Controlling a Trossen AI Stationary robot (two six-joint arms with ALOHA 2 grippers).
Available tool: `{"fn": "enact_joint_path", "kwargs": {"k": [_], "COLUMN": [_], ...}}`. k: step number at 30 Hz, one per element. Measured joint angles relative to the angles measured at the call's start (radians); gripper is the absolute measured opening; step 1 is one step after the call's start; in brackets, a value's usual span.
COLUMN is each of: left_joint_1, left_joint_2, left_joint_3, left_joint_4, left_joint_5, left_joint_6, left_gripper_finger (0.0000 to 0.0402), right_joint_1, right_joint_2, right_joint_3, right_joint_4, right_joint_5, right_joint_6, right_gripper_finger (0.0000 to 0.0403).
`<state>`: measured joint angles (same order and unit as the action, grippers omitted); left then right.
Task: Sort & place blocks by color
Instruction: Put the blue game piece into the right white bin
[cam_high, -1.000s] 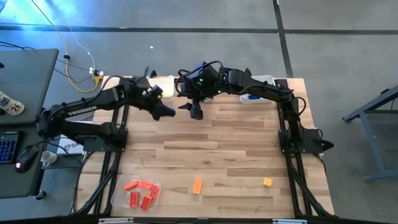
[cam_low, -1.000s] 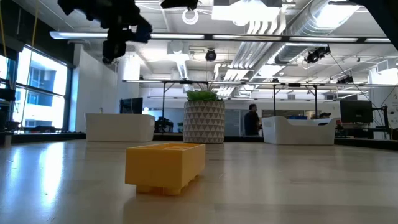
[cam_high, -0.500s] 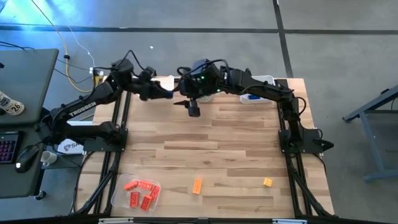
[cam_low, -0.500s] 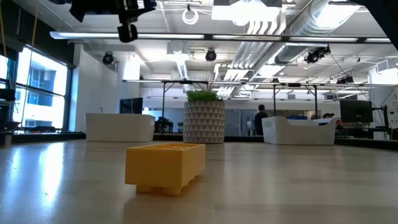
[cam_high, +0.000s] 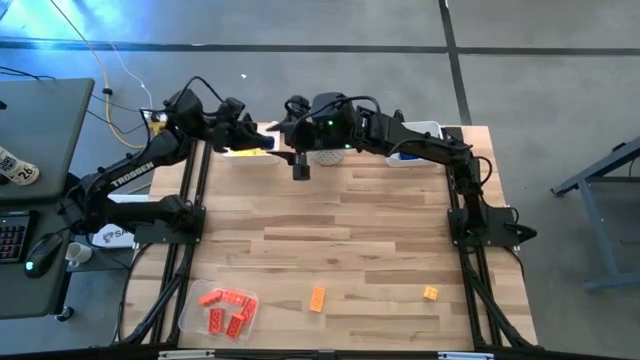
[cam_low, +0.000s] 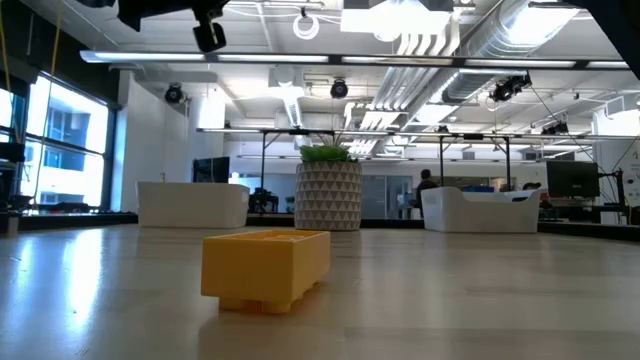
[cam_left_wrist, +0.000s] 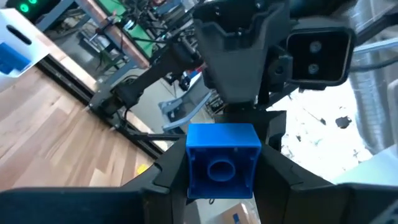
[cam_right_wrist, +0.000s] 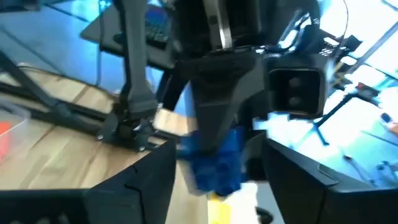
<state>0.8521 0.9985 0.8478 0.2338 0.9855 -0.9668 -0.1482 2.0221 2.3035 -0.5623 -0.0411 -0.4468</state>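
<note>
Wood table (cam_high: 350, 230) w/ yellow block (cam_low: 265, 268) up front, potted plant (cam_low: 328, 195) behind.

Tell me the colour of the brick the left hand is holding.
Blue. The brick shows best in the left wrist view, between the left hand's fingers.

A potted plant (cam_low: 328, 190) stands at the far edge of the wooden desk (cam_high: 330, 240), a person (cam_low: 428, 186) visible in the room behind.
</note>
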Motion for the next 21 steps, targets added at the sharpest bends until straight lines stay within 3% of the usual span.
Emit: {"fn": "enact_joint_path", "kwargs": {"k": [7, 16, 21], "left_joint_1": [-0.001, -0.002, -0.001], "left_joint_2": [0.012, 0.040, 0.053], "left_joint_3": [0.000, 0.000, 0.000], "left_joint_4": [0.030, 0.218, 0.243], "left_joint_5": [0.006, 0.021, 0.030], "left_joint_6": [-0.004, -0.123, -0.146], "left_gripper_finger": [0.0112, 0.0112, 0.0113], "right_joint_1": [-0.002, -0.002, -0.002], "right_joint_2": [0.000, 0.002, 0.002], "right_joint_3": [-0.001, -0.001, -0.001], "right_joint_4": [0.030, 0.028, 0.028], "right_joint_5": [-0.001, 0.001, 0.000], "right_joint_6": [-0.005, -0.006, -0.001], "right_gripper_finger": [0.0222, 0.0222, 0.0222]}}
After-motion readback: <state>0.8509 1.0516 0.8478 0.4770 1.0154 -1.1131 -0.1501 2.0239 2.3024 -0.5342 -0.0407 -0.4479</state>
